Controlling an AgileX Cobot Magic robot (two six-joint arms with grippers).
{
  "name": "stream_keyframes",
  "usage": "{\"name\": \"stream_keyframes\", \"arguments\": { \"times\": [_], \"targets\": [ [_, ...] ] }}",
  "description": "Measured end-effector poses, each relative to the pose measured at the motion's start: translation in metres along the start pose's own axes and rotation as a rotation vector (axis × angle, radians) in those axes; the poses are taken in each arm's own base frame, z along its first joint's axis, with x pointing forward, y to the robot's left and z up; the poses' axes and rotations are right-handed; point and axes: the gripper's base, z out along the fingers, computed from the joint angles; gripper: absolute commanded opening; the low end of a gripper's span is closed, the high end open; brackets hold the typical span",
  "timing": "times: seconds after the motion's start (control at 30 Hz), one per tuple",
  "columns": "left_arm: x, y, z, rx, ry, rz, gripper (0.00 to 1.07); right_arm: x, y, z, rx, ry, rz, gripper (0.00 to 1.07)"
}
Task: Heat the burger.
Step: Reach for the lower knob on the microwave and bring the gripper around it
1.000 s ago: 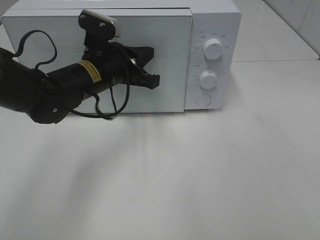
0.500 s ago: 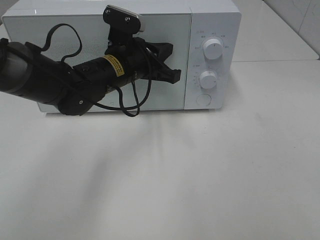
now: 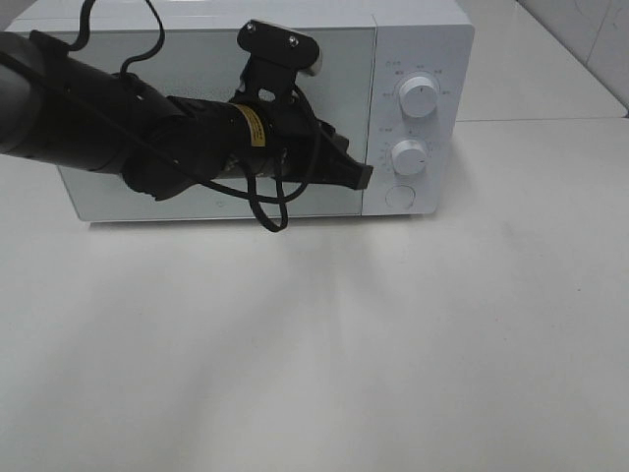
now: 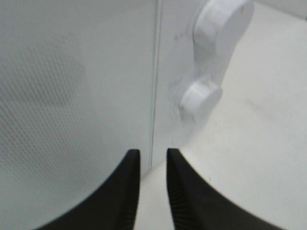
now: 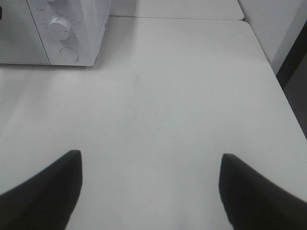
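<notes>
While the left claw [image 3: 360, 178], barely parted and empty, hangs at the shut microwave [image 3: 432, 39] door's right edge, the right claw [image 5: 149, 155] gapes wide, empty, over open tabletop [image 5: 182, 96]; burger hidden, dial markings unreadable.

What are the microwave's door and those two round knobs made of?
The door looks like glossy white-coated glass; a fine dotted mesh shows through. The upper knob and lower knob are probably smooth white moulded plastic, judging by their soft sheen.

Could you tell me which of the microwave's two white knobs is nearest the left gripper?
The lower knob, just above the round button; the upper knob sits farther from the left gripper.
</notes>
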Motion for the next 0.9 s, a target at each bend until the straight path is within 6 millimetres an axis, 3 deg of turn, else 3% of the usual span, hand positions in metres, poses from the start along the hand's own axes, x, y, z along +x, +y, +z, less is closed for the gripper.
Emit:
{"name": "stream_keyframes", "arguments": {
  "times": [0.03,0.07,0.13,0.4,0.7,0.9],
  "targets": [
    [0.002,-0.008,-0.006,-0.003,0.088,0.007,0.81,0.0,0.0,0.0,0.0,0.0,0.0,0.76],
    [0.002,-0.008,-0.006,-0.003,0.088,0.007,0.81,0.0,0.0,0.0,0.0,0.0,0.0,0.76],
    [0.007,-0.021,-0.016,-0.007,0.232,0.025,1.01,0.0,0.0,0.0,0.0,0.0,0.0,0.76],
    [0.019,-0.046,-0.045,-0.031,0.558,0.086,1.0,0.0,0.0,0.0,0.0,0.0,0.0,0.76],
    [0.022,-0.04,-0.084,-0.113,0.857,0.094,1.0,0.0,0.0,0.0,0.0,0.0,0.0,0.76],
    [0.014,-0.036,-0.107,-0.141,0.929,0.077,0.99,0.0,0.0,0.0,0.0,0.0,0.0,0.76]
  ]
}}
